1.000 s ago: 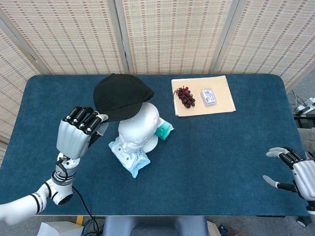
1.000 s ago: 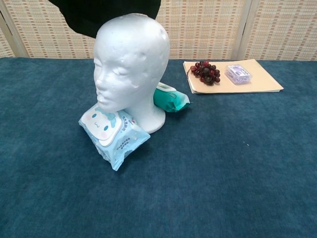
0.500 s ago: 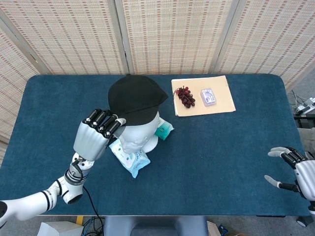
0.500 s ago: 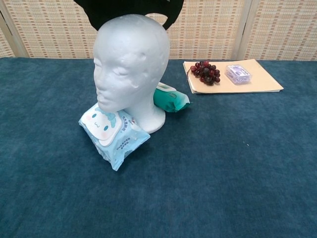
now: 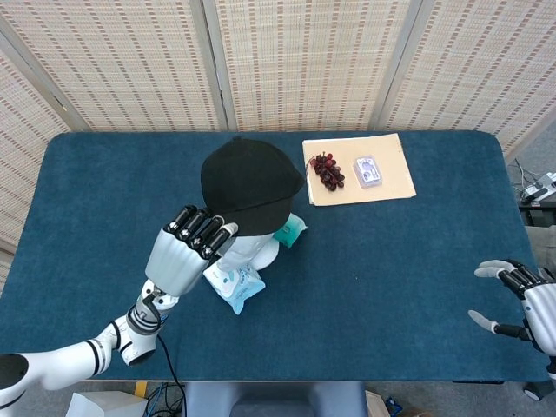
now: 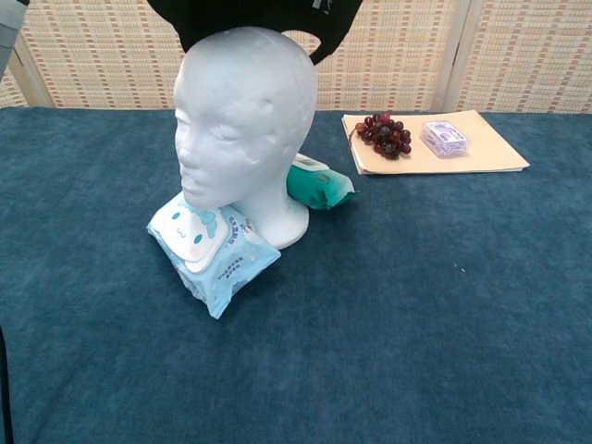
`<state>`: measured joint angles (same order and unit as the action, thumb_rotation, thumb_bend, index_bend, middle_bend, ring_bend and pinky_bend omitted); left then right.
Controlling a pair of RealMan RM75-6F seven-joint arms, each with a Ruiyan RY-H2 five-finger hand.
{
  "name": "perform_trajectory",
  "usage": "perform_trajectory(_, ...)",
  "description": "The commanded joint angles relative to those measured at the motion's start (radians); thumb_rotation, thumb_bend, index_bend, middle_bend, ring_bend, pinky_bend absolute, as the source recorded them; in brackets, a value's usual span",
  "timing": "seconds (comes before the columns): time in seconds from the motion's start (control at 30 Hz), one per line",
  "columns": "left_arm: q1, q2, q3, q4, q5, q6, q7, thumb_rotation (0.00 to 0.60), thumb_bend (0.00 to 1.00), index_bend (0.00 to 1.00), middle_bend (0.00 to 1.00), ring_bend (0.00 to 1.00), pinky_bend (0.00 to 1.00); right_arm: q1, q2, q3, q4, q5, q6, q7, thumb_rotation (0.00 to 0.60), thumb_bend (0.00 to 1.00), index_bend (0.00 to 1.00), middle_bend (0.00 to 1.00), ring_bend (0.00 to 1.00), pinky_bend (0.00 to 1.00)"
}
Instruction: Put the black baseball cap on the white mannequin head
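Lowering is the step in hand: the left hand [image 5: 188,254] holds the black baseball cap [image 5: 250,184] by its near edge, fingers curled over the brim, with the crown directly over the white mannequin head [image 6: 245,120], which stands on the blue worktop [image 6: 444,305] beside a blue wipes packet [image 6: 211,248]. From the chest view the cap sits at the very top of the skull, though I cannot tell whether it touches. Next, I judge, the cap must come straight down and seat level before release; the right hand [image 5: 521,300] rests empty, fingers spread, above the worktop's right edge.
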<state>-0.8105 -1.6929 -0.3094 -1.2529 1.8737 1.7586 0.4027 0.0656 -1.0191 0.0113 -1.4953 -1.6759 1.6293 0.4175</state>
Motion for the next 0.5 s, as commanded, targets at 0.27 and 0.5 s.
perform_trajectory(0.27, 0.007, -0.034, 0.018, 0.019, 0.008, 0.007, 0.033, 0.6, 0.38, 0.83, 0.74, 0.52, 0.59, -0.001, 0.002, 0.0, 0.001, 0.0, 0.002, 0.005, 0.6, 0.04, 0.35, 0.32, 0.26, 0.43)
perform_trajectory(0.5, 0.011, -0.052, 0.041, 0.037, 0.022, 0.007, 0.037, 0.6, 0.38, 0.82, 0.73, 0.52, 0.59, -0.002, 0.004, 0.0, 0.002, -0.003, 0.003, 0.007, 0.6, 0.04, 0.35, 0.32, 0.26, 0.43)
